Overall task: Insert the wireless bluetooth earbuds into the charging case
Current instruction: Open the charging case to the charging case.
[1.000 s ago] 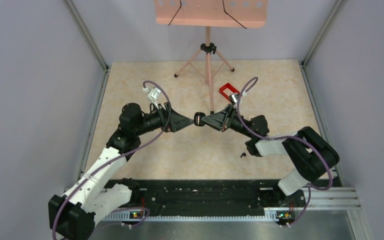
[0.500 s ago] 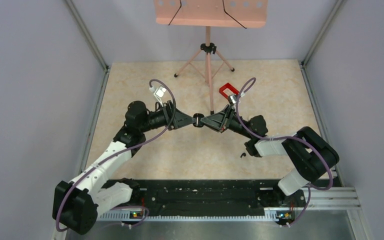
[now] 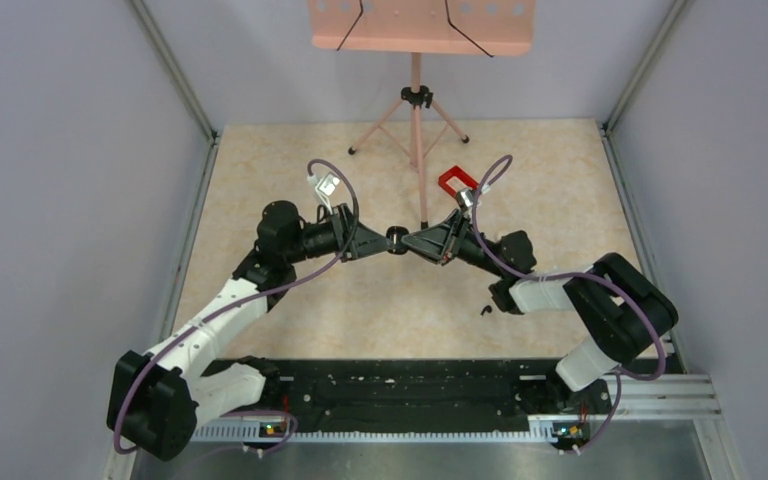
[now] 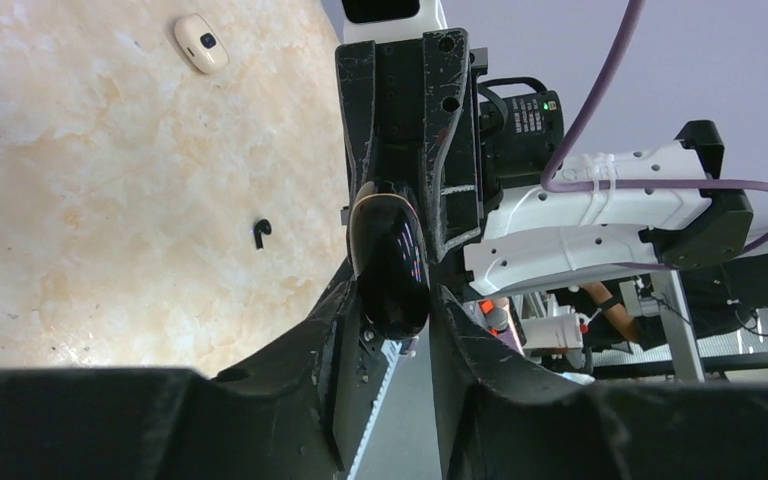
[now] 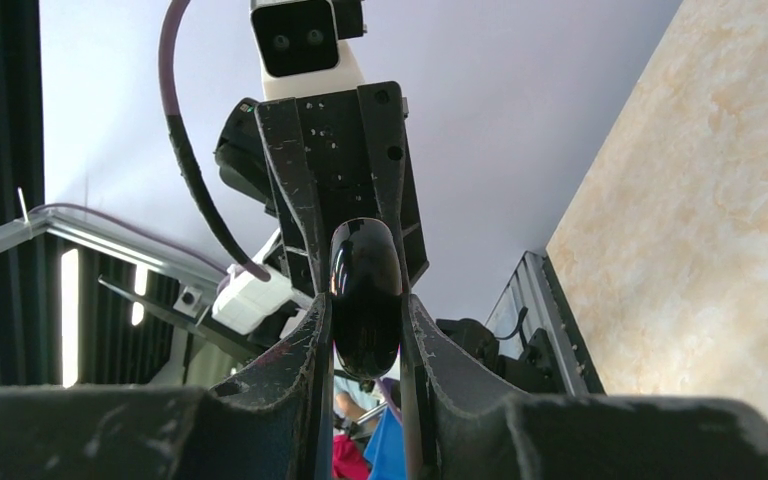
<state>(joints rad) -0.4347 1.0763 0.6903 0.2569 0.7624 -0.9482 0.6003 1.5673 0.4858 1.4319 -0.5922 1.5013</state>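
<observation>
Heads up: your glossy black oval charging case (image 5: 365,270) hangs mid-air above the marbled beige desk (image 3: 360,310). The right gripper (image 3: 410,241) is clamped on one end and the left gripper (image 4: 392,310) pinches the other. Pull unevenly and that slick shell could squirt out and drop. One tiny black hooked earbud (image 4: 260,232) lies loose on the desk. I can't read any branding on it.

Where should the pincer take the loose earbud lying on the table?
Probably from straight above, pinching the earbud across its narrow width, a jaw either side of the stem. It lies low on the table with nothing close beside it, so a sideways approach could not get under it.
</observation>
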